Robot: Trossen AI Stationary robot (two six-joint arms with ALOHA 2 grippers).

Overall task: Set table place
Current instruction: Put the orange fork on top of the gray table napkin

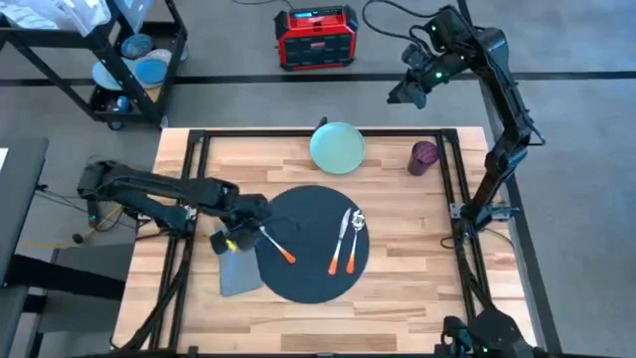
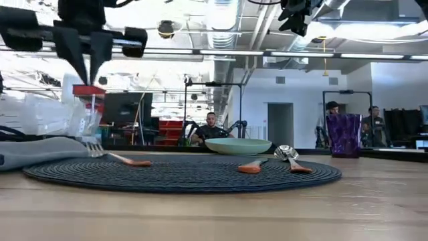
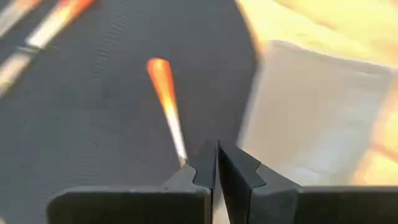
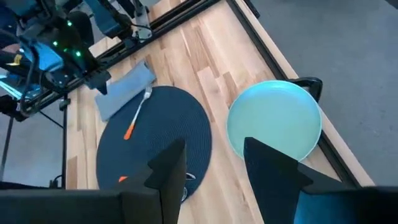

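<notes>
High view: the left gripper [image 1: 241,236] hangs over the fork [image 1: 273,246] at the placemat's [image 1: 310,270] left edge, beside the napkin [image 1: 236,268]; knife [image 1: 339,242] and spoon [image 1: 354,240] lie right of centre, the plate [image 1: 337,147] at the worktop's [image 1: 397,308] far edge.

Low view: the fork rests flat.

Left wrist view: jaws nearly closed, empty.

Right wrist view: the right gripper [image 4: 214,163] is wide, raised above the plate. The fork probably belongs on the napkin; grip its handle squarely.

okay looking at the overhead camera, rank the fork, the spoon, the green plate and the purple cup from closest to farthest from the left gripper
1. Fork: beside the left gripper, on the placemat's left part.
2. Spoon: on the placemat's right part.
3. Green plate: at the table's far edge, middle.
4. Purple cup: far right.
</notes>
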